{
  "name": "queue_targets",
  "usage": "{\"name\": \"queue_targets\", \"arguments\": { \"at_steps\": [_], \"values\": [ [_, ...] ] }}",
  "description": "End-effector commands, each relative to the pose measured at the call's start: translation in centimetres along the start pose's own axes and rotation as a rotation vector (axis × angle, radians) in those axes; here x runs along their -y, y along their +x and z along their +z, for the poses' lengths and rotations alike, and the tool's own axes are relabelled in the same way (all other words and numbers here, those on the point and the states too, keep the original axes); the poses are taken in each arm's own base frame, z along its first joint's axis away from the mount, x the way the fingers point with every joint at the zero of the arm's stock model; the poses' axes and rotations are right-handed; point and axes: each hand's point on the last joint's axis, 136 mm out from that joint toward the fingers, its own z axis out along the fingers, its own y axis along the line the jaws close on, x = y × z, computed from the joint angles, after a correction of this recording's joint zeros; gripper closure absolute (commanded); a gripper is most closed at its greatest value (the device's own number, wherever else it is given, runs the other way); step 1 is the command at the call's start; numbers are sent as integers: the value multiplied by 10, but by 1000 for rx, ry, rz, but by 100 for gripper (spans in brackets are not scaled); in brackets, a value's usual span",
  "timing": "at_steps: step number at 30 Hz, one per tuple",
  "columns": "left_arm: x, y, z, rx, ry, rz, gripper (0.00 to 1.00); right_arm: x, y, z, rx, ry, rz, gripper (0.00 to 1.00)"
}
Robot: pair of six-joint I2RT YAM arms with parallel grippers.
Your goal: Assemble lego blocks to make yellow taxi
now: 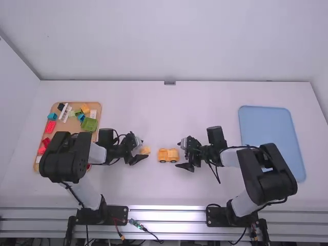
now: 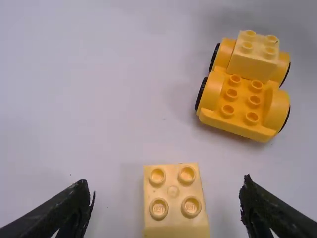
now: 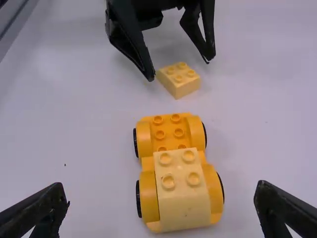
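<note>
Near the table's middle, my left gripper (image 1: 139,150) stands open around a loose pale yellow brick (image 1: 145,150). In the left wrist view that brick (image 2: 173,198) lies between the spread fingertips of my left gripper (image 2: 167,191), touching neither. Right of it sits the orange-yellow wheeled car base (image 1: 168,155), one pale yellow brick (image 2: 255,52) mounted on one end and bare studs on the other. My right gripper (image 1: 183,155) is open just right of the base. In the right wrist view, the base's brick end (image 3: 184,193) lies between the fingers of my right gripper (image 3: 161,198), with space on both sides.
At the left, partly under the left arm, is a tan tray (image 1: 95,105) with red, green, blue, white and orange blocks. A blue tray (image 1: 266,128) lies at the right, with the right arm over its near edge.
</note>
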Motion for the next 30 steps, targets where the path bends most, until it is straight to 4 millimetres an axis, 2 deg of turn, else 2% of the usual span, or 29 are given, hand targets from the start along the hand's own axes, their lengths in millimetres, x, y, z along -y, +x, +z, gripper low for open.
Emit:
{"name": "queue_targets", "arguments": {
  "at_steps": [1, 11, 16, 21, 25, 30],
  "values": [
    [2, -3, 1, 16, 21, 10, 25, 3, -4, 1, 10, -6, -11, 1],
    [2, 2, 3, -2, 17, -1, 30, 2, -4, 2, 12, -9, -10, 1],
    [6, 1, 7, -11, 30, 12, 41, 2, -4, 1, 13, -9, -10, 1],
    [8, 3, 14, -46, 29, 33, 43, 2, -4, 1, 12, -9, -8, 1],
    [5, 1, 14, -47, 29, 23, 54, 2, -4, 1, 12, -9, -8, 1],
    [6, 0, 15, -47, 31, 27, 55, 1, -3, 1, 9, -12, -7, 1]
  ]
}}
